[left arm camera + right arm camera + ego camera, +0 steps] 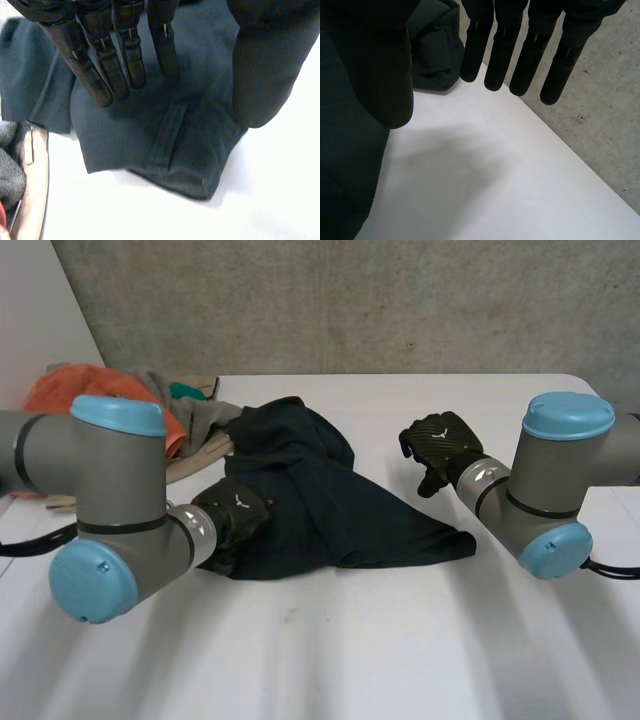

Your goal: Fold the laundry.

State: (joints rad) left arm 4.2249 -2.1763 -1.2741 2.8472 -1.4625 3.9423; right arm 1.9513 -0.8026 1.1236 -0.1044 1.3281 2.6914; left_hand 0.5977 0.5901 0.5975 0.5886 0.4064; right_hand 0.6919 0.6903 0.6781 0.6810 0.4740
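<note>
One white table (420, 640). One dark garment (330, 495), crumpled mid-table. One heap of other clothes (185, 415) just beside it at the far left corner. My left hand (236, 514) is over its near-left hem, fingers straight. My right hand (440, 448) is beside its right edge, fingers straight and spread, holding nothing.

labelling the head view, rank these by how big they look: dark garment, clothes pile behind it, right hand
1. dark garment, clearly largest
2. clothes pile, though the left arm hides part of it
3. right hand, smallest
</note>
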